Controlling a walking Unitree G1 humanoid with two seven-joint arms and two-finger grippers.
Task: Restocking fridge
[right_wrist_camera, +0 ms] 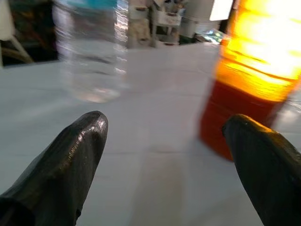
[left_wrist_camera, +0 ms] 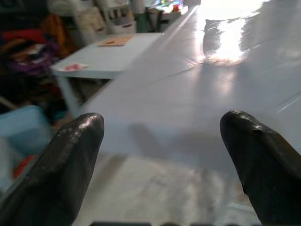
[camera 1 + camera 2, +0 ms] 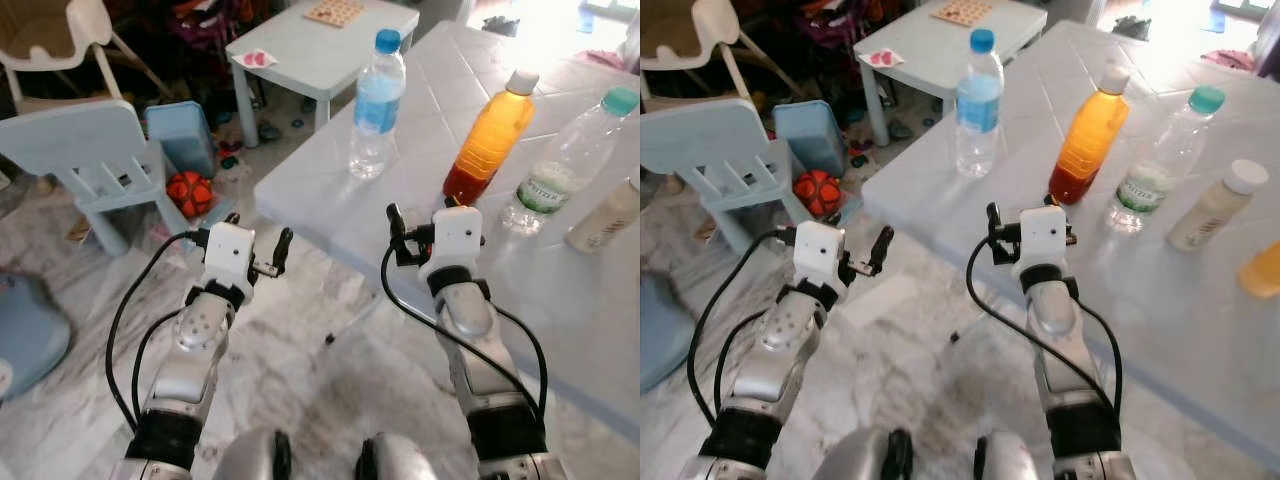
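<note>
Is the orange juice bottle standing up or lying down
Upright. The orange juice bottle stands on its base on the table, white cap on top.

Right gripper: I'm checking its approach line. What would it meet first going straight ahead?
Probably the orange juice bottle; the open right gripper points just beside it, the water bottle farther off.

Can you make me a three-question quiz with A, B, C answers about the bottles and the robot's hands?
1. Where does the orange juice bottle stand?
A. on the white table
B. on the floor
C. on the blue chair

2. What colour is the cap of the water bottle?
A. red
B. blue
C. black

3. How is the right gripper?
A. shut on a bottle
B. shut on nothing
C. open

Answers:
1 A, its base rests on the tabletop.
2 B, the cap on top is blue.
3 C, its two black fingers stand wide apart with nothing between them, just short of the juice bottle.
</note>
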